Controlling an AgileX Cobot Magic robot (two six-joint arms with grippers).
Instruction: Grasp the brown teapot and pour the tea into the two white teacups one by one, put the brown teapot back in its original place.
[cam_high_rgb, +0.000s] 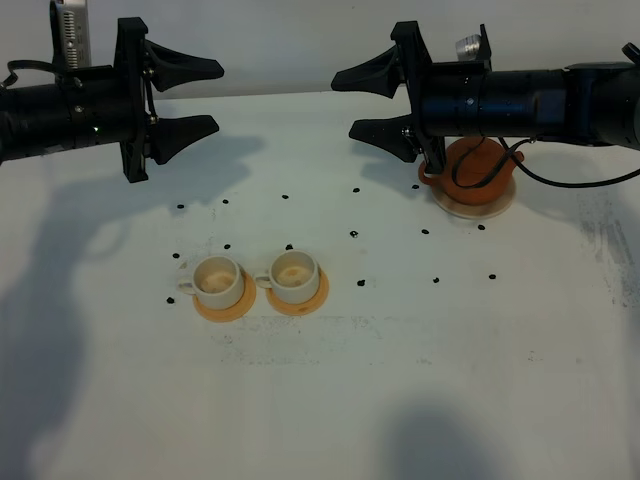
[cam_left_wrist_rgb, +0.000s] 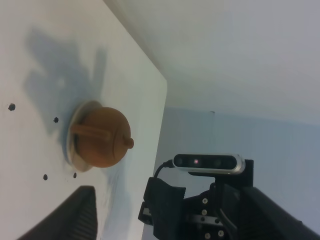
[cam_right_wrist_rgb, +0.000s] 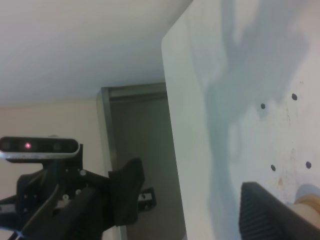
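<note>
The brown teapot (cam_high_rgb: 482, 170) sits upright on its pale saucer (cam_high_rgb: 480, 208) at the back right, partly hidden behind my right arm; the left wrist view shows the teapot (cam_left_wrist_rgb: 102, 137) from afar. The two white teacups (cam_high_rgb: 217, 278) (cam_high_rgb: 293, 272) stand side by side on orange coasters (cam_high_rgb: 225, 305) at centre left. My right gripper (cam_high_rgb: 344, 104) hangs open and empty above the table, to the left of the teapot and apart from it. My left gripper (cam_high_rgb: 217, 96) is open and empty at the back left, well above and behind the cups.
Small black dots (cam_high_rgb: 354, 234) are scattered over the white table (cam_high_rgb: 420, 380). The two grippers point at each other across the back middle with a gap between them. The table's far edge runs just behind both arms.
</note>
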